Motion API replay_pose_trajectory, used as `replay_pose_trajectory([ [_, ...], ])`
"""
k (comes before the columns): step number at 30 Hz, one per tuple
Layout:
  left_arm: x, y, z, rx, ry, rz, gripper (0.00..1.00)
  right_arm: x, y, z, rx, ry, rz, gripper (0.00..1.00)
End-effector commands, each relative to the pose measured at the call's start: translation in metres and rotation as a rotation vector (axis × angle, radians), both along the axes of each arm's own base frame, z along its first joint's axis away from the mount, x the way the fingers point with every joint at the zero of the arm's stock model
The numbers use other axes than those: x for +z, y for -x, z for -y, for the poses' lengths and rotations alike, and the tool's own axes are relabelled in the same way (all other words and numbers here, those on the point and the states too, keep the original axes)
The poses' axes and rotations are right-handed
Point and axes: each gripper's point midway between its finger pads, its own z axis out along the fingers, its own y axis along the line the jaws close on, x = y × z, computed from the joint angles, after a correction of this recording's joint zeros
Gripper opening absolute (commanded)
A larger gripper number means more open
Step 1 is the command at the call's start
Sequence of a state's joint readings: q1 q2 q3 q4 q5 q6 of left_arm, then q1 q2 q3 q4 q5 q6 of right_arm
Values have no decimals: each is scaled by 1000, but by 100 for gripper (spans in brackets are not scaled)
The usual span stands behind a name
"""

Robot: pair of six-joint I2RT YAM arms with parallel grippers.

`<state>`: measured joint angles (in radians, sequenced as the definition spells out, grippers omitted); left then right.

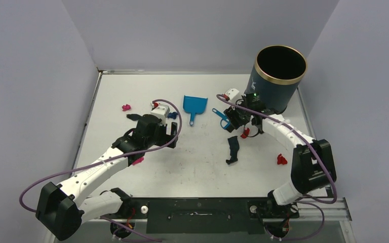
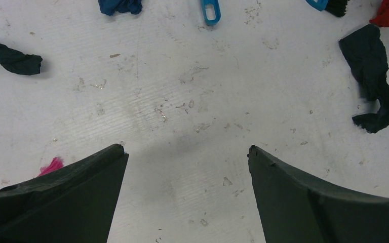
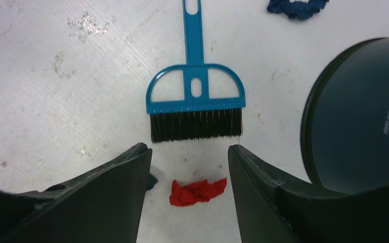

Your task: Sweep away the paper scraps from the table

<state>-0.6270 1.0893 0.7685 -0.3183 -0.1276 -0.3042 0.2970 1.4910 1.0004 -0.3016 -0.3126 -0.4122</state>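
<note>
From above, the off-white rectangular surface (image 1: 197, 172) carries the crumpled paper scraps well scattered: a magenta scrap (image 1: 126, 107) and a black scrap (image 1: 131, 117) beyond my left arm, a long dark strip (image 1: 232, 150) near the middle, and a red bit (image 1: 281, 160) by the right rim. None is in the blue plastic dustpan (image 1: 193, 104), which lies flat and unheld. The dark cylindrical gold-rimmed bin (image 1: 278, 76) stands at the far right corner. In my left wrist view, my left jaws are spread wide over bare surface and hold nothing. A pink scrap (image 2: 51, 165) peeks out beside one finger. In my right wrist view, my right jaws stand apart, narrower than the left and empty. The small blue hand brush (image 3: 195, 101) lies just ahead, bristles toward me and handle pointing away, and a red scrap (image 3: 197, 191) sits on the surface under the gap. Closing here, I judge, would catch only air rather than the handle. The bin is close on my right, so a careless swing could knock it. With the dustpan unheld, sweeping could shove it along or flick the light scraps off the rim.
</note>
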Motion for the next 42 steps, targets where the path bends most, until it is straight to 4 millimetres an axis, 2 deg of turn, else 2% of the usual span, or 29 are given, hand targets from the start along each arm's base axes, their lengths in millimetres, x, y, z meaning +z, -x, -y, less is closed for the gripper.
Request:
replay_pose_trajectory([
  [1, 22, -10, 2, 30, 26, 55, 89, 9, -33, -17, 2, 23, 41, 57],
  [6, 21, -11, 1, 35, 17, 55, 89, -6, -54, -31, -12, 9, -20, 50],
  [12, 20, -12, -1, 41, 9, 55, 89, -30, -65, -40, -28, 17, -91, 47],
  [15, 20, -12, -1, 41, 9, 56, 89, -43, -62, -46, -17, 8, -146, 44],
  [21, 20, -13, -1, 45, 5, 55, 89, -53, -49, -57, 18, 9, -193, 42],
  [30, 21, -13, -2, 45, 5, 56, 89, -65, -40, -57, 31, 16, -236, 37],
  [42, 21, -12, -3, 47, 3, 60, 89, -81, -37, -60, 40, 26, -287, 28],
])
